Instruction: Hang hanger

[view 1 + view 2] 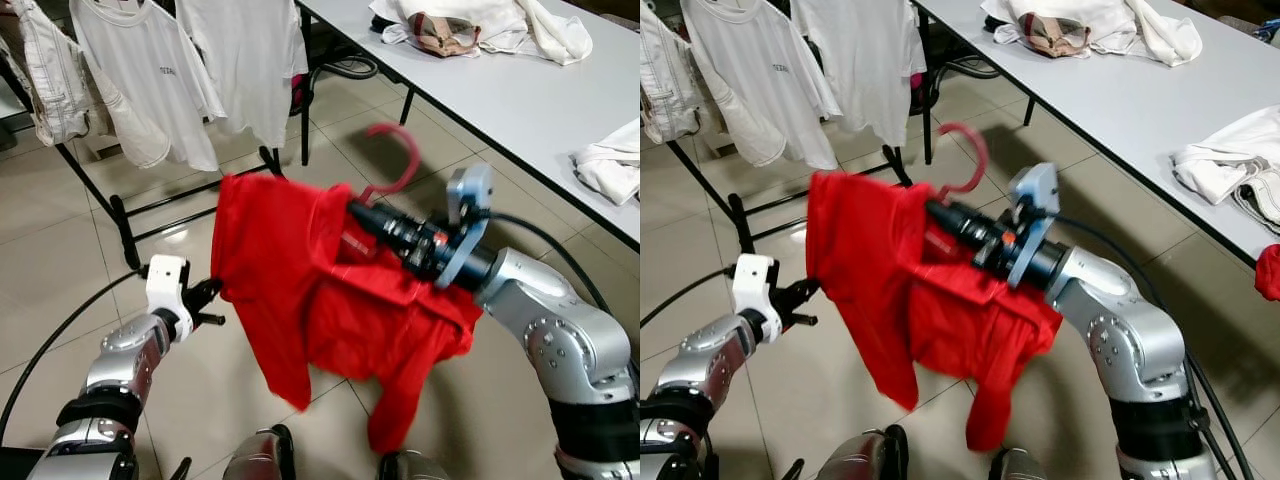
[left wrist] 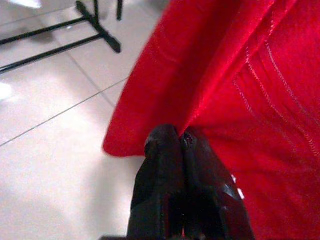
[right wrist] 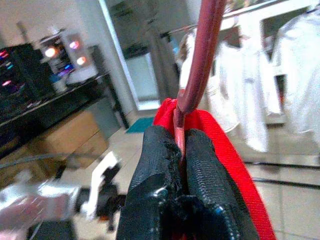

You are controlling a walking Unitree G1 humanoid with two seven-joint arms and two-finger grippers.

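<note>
I see the right gripper (image 3: 180,145) clenched on the red plastic hanger (image 1: 392,160) carrying a red cloth shirt (image 1: 330,300); the left gripper (image 2: 181,142) pinches its hem.

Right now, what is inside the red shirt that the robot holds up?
A red hanger's hook sticks out at the collar of the red shirt, and the right claw is shut on its stem. The hanger's arms are covered by the cloth.

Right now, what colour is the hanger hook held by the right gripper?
Dull red, close to the red shirt. The hanger hook shows best in the right wrist view, above the right gripper.
</note>
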